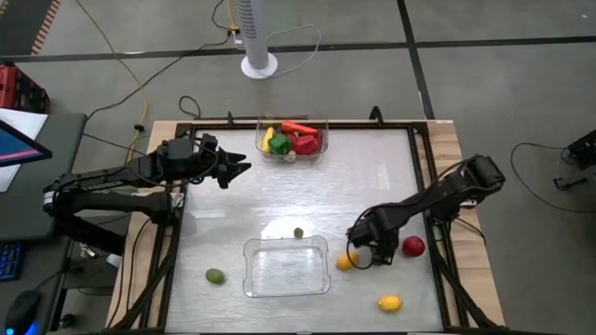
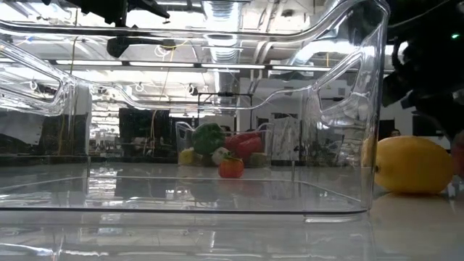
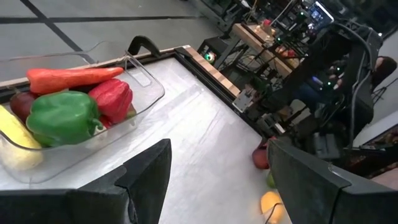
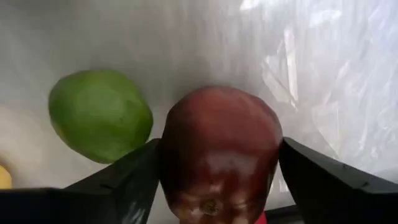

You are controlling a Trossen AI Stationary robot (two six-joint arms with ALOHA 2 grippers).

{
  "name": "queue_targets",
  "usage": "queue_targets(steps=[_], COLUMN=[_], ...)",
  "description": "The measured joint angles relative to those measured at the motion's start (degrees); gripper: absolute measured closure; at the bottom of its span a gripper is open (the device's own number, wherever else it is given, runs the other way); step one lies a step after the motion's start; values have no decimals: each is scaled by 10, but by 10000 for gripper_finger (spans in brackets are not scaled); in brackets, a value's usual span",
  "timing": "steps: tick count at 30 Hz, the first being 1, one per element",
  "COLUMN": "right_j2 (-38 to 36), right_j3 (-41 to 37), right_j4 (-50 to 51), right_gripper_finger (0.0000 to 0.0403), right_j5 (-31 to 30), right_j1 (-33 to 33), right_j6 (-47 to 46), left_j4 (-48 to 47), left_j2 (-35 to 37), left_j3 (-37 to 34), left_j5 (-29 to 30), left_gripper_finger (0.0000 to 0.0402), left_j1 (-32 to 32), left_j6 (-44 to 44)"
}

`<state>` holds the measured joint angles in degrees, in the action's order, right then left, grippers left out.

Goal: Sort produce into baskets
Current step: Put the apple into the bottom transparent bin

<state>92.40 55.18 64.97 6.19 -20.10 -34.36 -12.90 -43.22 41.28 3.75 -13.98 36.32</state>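
The far basket point(image 1: 291, 140) holds several pieces: a carrot point(image 3: 71, 78), a green pepper point(image 3: 62, 118), red and yellow ones. The near basket point(image 1: 286, 267) is empty. My left gripper point(image 1: 237, 169) point(image 3: 217, 168) is open and empty, in the air left of the far basket. My right gripper point(image 1: 368, 247) is low, right of the near basket, and closing on a dark maroon fruit point(image 4: 217, 155). A green fruit point(image 4: 99, 115) lies right beside the maroon fruit. A yellow-orange piece point(image 1: 346, 261) and a red one point(image 1: 413, 246) lie on either side of the right gripper. My right gripper has the maroon fruit between its two fingers, one finger point(image 4: 134, 177) on each of its opposite sides point(image 4: 171, 168). The fingers come from above, slanting down. The fruit rests on the table.
A lemon point(image 1: 390, 302) point(image 2: 413, 165) lies near the front right. A green piece point(image 1: 215, 275) lies left of the near basket, and a small piece point(image 1: 299, 233) just behind it. A black frame point(image 1: 424, 158) rims the table. A fan base point(image 1: 259, 65) stands beyond it.
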Motion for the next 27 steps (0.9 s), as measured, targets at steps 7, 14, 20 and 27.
queue_targets(steps=[7, 14, 20, 27], right_j2=[10, -38, -73, -40], right_j3=[0, 20, 95, 225], right_j4=[-2, 13, -42, -161], right_gripper_finger=[116, 116, 116, 116], right_j5=[17, -26, -38, -36], right_j1=[59, 156, 260, 369], right_j6=[45, 50, 123, 239], left_j4=[-1, 23, 72, 89], left_j2=[0, 2, 1, 1], left_j3=[0, 0, 0, 0], left_j5=[7, 77, 90, 59], left_gripper_finger=[150, 150, 150, 150], left_j1=[0, 0, -20, -62], left_j6=[0, -15, -20, 31])
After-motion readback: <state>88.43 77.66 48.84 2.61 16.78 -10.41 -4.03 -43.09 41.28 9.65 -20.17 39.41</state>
